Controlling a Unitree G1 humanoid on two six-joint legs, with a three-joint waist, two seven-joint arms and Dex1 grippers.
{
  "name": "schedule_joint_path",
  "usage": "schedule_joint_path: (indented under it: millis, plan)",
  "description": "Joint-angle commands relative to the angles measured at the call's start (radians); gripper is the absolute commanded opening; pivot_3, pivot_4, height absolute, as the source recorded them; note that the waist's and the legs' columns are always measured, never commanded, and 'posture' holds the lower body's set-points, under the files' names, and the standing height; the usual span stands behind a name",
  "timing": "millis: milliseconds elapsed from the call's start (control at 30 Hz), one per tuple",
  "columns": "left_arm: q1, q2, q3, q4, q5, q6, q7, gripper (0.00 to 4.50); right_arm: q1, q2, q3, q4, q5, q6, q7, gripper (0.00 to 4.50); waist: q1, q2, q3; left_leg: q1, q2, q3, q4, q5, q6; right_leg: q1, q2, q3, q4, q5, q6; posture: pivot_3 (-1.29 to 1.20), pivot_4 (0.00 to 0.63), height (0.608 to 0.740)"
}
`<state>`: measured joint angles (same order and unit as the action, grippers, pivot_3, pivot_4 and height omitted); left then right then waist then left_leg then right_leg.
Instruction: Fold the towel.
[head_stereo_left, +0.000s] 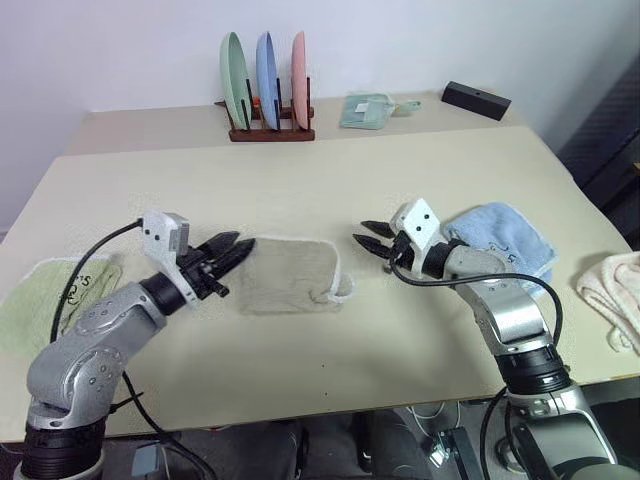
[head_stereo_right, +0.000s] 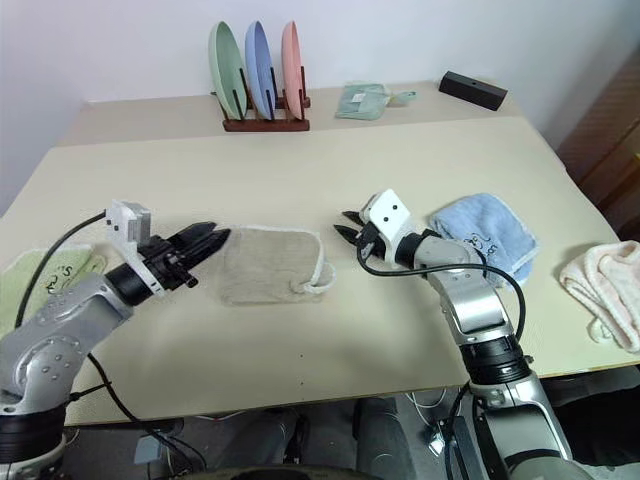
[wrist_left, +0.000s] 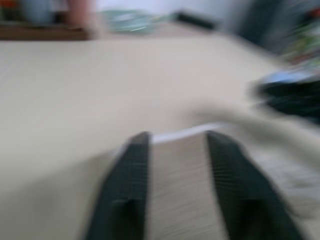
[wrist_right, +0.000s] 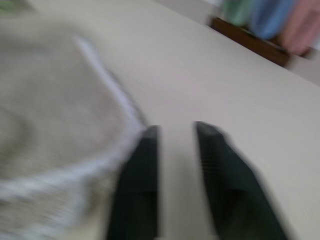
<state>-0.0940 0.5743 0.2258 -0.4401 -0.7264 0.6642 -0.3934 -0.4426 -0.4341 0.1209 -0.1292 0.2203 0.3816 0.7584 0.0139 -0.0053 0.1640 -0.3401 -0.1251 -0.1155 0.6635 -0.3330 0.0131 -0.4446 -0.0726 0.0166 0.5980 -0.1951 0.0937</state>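
Observation:
The beige towel (head_stereo_left: 290, 272) lies flat in a folded rectangle at the middle of the table, its white edging and small loop (head_stereo_left: 342, 291) on its right side. My left gripper (head_stereo_left: 240, 247) hovers just off the towel's left edge and points at it, with a narrow gap between its fingers (wrist_left: 127, 190) and nothing held. To the right of the towel my right gripper (head_stereo_left: 362, 235) points left, a short way clear of the cloth. Its fingers (wrist_right: 137, 185) are drawn close together and grip nothing. The towel (wrist_right: 50, 100) lies beside them.
A light blue towel (head_stereo_left: 505, 240) lies behind my right wrist. A pale green towel (head_stereo_left: 50, 295) sits at the left edge and a cream one (head_stereo_left: 615, 285) at the right edge. At the back stand a plate rack (head_stereo_left: 268, 90), a folded green cloth (head_stereo_left: 365, 110) and a black box (head_stereo_left: 476, 99).

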Motion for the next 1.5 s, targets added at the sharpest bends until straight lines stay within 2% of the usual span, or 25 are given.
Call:
schedule_joint_path:
  millis: [33,267,433,533,667,767,833,1000,1100,1233,1500]
  plan:
    - [-0.043,-0.028,-0.068,0.008,0.078,-0.042,0.004,0.17,-0.034,0.052,0.025,-0.069,0.061,0.068,0.002,0.00,0.000,0.000,0.000,0.000,0.000,0.000,0.000,0.000,0.000,0.000,0.000,0.000,0.000,0.000,0.000,0.00,0.150,0.740]
    - [-0.067,-0.064,-0.262,0.125,0.238,-0.104,-0.078,0.17,-0.043,0.117,0.187,0.038,-0.024,0.140,-0.028,0.00,-0.005,0.000,0.000,0.000,0.000,0.000,0.000,0.000,0.000,-0.001,0.000,0.000,0.000,0.000,0.000,0.00,0.150,0.740]
    - [-0.032,-0.080,-0.311,0.261,0.341,-0.192,-0.111,0.17,0.021,0.103,0.257,0.157,-0.119,0.086,-0.052,0.00,-0.002,0.001,-0.001,0.000,0.000,0.000,0.000,0.000,0.000,-0.001,0.000,0.000,0.000,0.000,0.000,0.00,0.150,0.740]
    - [-0.015,-0.113,-0.292,0.300,0.356,-0.239,-0.104,0.17,0.037,0.107,0.244,0.170,-0.128,0.068,-0.070,0.00,-0.002,0.002,-0.004,0.002,0.000,0.000,0.000,0.000,0.000,0.001,0.000,0.000,0.001,0.000,0.000,0.00,0.150,0.740]
    - [0.002,-0.160,-0.226,0.225,0.310,-0.272,-0.097,0.17,0.021,0.108,0.172,0.105,-0.071,0.071,-0.074,0.00,-0.001,0.002,-0.005,0.002,0.000,0.000,0.001,0.000,0.000,0.001,0.000,0.000,0.001,0.000,0.000,0.00,0.150,0.740]
    - [0.018,-0.164,-0.171,0.176,0.290,-0.278,-0.089,0.10,0.013,0.100,0.098,0.020,0.021,0.148,-0.052,0.87,-0.002,0.002,-0.005,0.001,0.000,0.000,0.001,0.000,0.000,0.000,0.000,0.000,0.001,0.000,0.000,0.00,0.150,0.740]
    - [0.039,-0.150,-0.117,0.127,0.265,-0.268,-0.087,0.10,0.018,0.082,0.024,-0.061,0.115,0.268,-0.044,1.78,-0.002,0.002,-0.004,0.000,0.000,0.000,0.001,0.000,0.000,-0.001,0.000,0.000,0.001,0.000,0.000,0.00,0.150,0.740]
    - [0.139,-0.069,-0.051,0.022,0.227,-0.247,-0.163,0.10,0.055,0.050,-0.125,-0.183,0.326,0.614,-0.078,4.45,-0.002,0.002,-0.004,0.000,0.001,0.000,0.000,-0.001,0.001,-0.001,0.000,0.000,0.000,0.000,-0.001,0.00,0.150,0.740]
    - [0.198,-0.015,-0.042,-0.022,0.215,-0.257,-0.230,0.10,0.068,0.075,-0.187,-0.176,0.376,0.776,-0.159,4.48,-0.001,0.002,-0.004,-0.001,0.001,0.000,0.000,-0.002,0.001,-0.001,0.000,0.000,0.000,0.000,-0.001,0.00,0.150,0.740]
    - [0.224,0.031,-0.052,-0.044,0.237,-0.284,-0.288,0.10,0.060,0.120,-0.226,-0.156,0.422,0.868,-0.215,4.48,-0.001,0.003,-0.003,-0.001,0.001,0.000,0.000,-0.002,0.002,0.000,0.000,0.000,0.000,0.000,-0.001,0.00,0.150,0.740]
    - [0.200,0.027,-0.110,-0.057,0.281,-0.305,-0.297,0.10,0.000,0.267,-0.236,-0.026,0.436,0.913,-0.301,4.48,-0.008,0.003,-0.003,0.000,0.001,0.001,0.000,-0.002,0.001,0.000,0.000,-0.001,0.000,0.000,-0.001,0.00,0.150,0.740]
